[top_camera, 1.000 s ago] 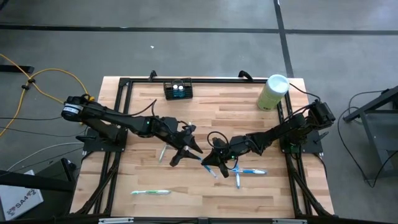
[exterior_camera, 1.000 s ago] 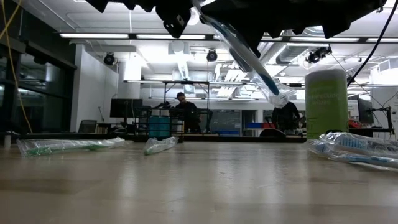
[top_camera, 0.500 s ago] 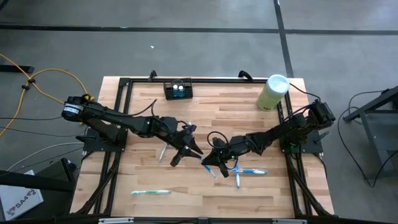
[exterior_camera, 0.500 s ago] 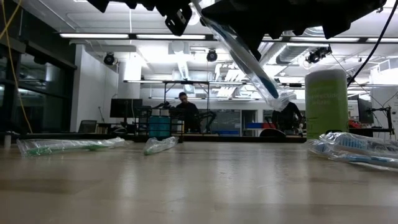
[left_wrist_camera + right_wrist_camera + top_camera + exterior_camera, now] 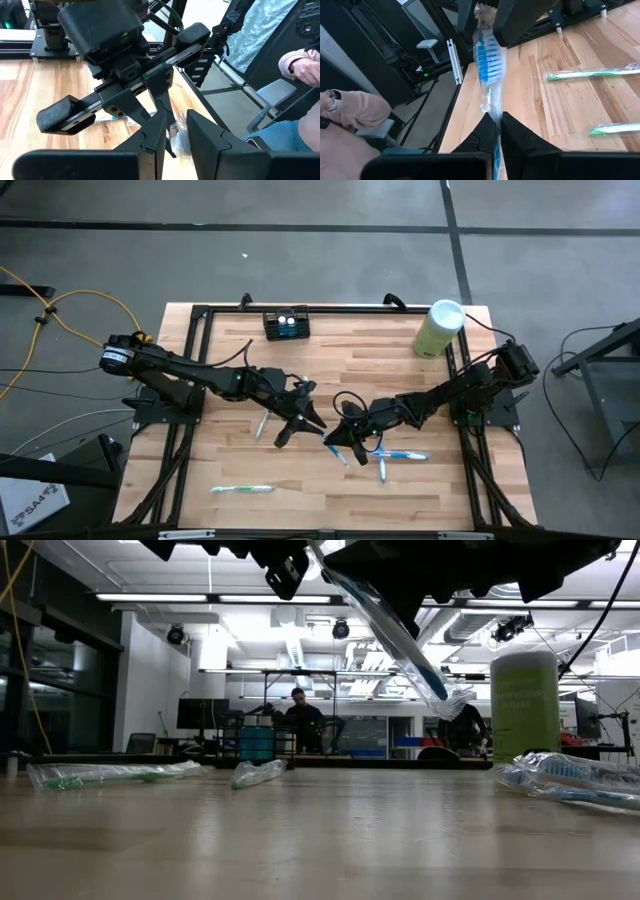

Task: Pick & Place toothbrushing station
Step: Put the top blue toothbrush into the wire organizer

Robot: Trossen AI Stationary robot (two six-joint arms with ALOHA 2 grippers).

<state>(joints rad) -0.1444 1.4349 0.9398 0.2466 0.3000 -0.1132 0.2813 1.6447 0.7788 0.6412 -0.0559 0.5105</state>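
Right now my right pincer [image 5: 335, 448] is pinched tight on a wrapped blue toothbrush [image 5: 485, 65] and holds it up over the middle of the bench [image 5: 390, 370]. My left pincer [image 5: 290, 430] is just beside it, with its fingers a little apart and around the wrapper's tip. The black holder [image 5: 286, 324] sits at the far edge of the bench, well apart from both. A green tub [image 5: 439, 328] stands in the far right corner.
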